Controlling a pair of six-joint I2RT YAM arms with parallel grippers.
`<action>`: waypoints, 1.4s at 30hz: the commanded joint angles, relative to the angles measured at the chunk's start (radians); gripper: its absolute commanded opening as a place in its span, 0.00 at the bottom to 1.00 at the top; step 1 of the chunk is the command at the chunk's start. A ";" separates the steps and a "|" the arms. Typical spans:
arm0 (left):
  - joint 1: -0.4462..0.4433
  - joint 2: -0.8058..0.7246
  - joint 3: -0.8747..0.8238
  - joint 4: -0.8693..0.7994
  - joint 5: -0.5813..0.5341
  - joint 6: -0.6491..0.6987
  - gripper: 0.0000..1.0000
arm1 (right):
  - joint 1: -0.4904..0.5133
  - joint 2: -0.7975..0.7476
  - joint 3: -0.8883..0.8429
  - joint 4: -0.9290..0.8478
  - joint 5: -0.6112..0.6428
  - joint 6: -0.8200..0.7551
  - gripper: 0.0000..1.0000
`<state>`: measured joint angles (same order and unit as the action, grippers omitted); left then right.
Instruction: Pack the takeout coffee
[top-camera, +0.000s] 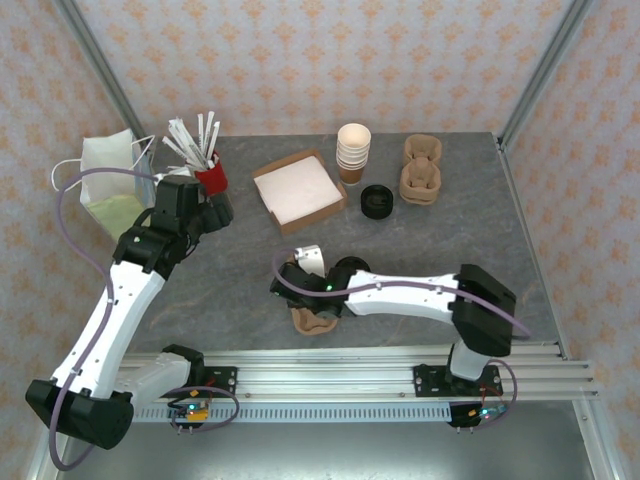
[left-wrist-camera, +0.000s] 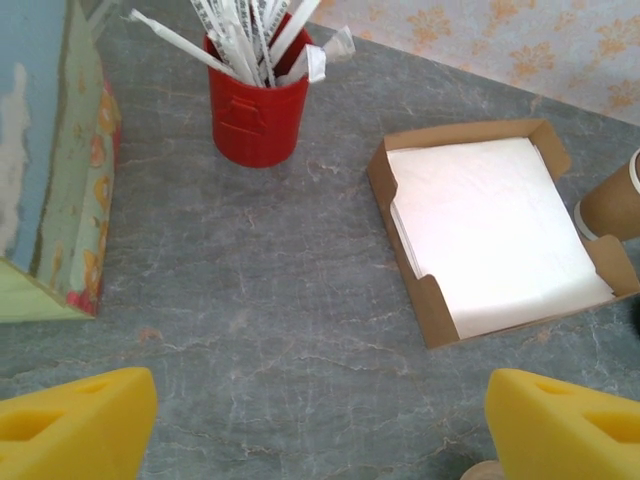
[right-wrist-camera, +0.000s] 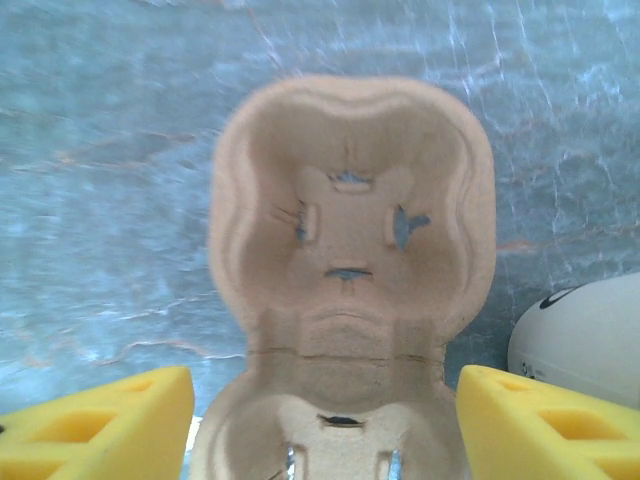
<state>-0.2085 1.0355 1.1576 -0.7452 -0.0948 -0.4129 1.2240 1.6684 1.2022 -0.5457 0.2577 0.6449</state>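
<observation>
A brown pulp cup carrier (right-wrist-camera: 350, 250) lies flat on the grey table with both wells empty. My right gripper (right-wrist-camera: 325, 400) is open, its yellow fingers (right-wrist-camera: 100, 425) on either side of the carrier's near well. From above, the right gripper (top-camera: 302, 292) hovers just over the carrier (top-camera: 315, 322). A white rounded object (right-wrist-camera: 590, 340) lies close to the right finger; it is partly hidden by the wrist (top-camera: 310, 258), and I cannot tell whether it is the lidded coffee cup. My left gripper (left-wrist-camera: 320, 415) is open over bare table near the red straw cup (left-wrist-camera: 257, 105).
A paper bag (top-camera: 115, 185) stands at the back left. Further right are a red cup of straws (top-camera: 211, 180), a cardboard napkin box (top-camera: 298, 190), a stack of lidless cups (top-camera: 353, 152), loose black lids (top-camera: 377, 200) and spare carriers (top-camera: 421, 170).
</observation>
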 joint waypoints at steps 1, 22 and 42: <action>0.009 -0.013 0.082 -0.054 -0.096 0.043 0.86 | 0.002 -0.074 0.051 0.026 -0.021 -0.099 0.73; -0.124 -0.055 -0.105 -0.041 0.181 -0.043 0.77 | -0.122 -0.327 -0.001 -0.358 0.133 -0.376 0.99; -0.124 -0.033 -0.088 -0.033 0.172 -0.014 0.78 | -0.139 -0.094 0.051 -0.383 0.188 -0.456 0.99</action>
<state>-0.3283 1.0016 1.0573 -0.7933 0.0898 -0.4438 1.0969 1.5684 1.2259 -0.8757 0.3843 0.2062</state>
